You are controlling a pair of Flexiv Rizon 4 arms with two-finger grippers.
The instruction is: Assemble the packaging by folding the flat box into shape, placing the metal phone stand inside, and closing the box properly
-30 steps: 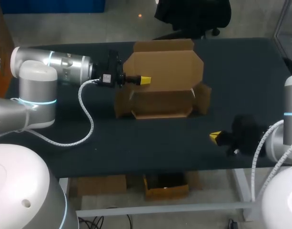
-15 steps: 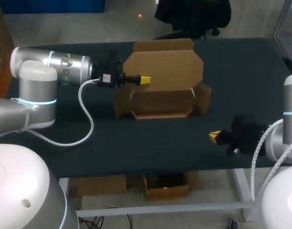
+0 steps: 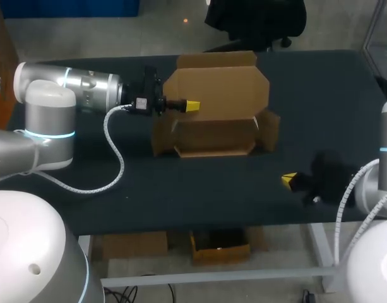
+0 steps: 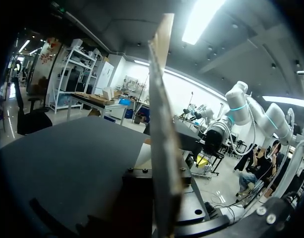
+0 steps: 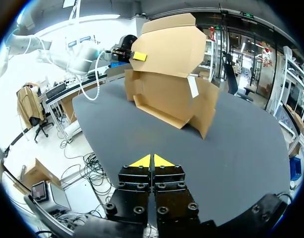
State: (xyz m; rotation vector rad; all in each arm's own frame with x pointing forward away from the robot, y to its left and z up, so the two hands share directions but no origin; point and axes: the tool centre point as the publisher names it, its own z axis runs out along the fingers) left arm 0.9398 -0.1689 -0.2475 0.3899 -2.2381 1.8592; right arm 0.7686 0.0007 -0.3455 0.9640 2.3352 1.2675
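Only the right gripper (image 3: 288, 181) has shifted in the last second. It has slid a little toward the desk's right edge, away from the brown cardboard box (image 3: 212, 136), and it sits low near the front right corner of the black desk (image 3: 180, 189). Its yellow tips are pressed together with nothing between them. The left gripper (image 3: 192, 106) has not moved. It reaches in from the left and pinches the box's tall upright lid flap (image 3: 218, 95), and the left wrist view shows that panel edge-on, running straight down into the gripper. The box has stayed in place, toward the middle of the desk's far edge. Its tray part is not yet folded up, its side flaps are splayed and its lid stands open.

This looks like a pause between steps. The box is only partly folded and is being kept open, not yet ready to be filled, while the right arm draws back empty. The metal phone stand does not show in any view, so placing it inside and closing the lid remain to be done.
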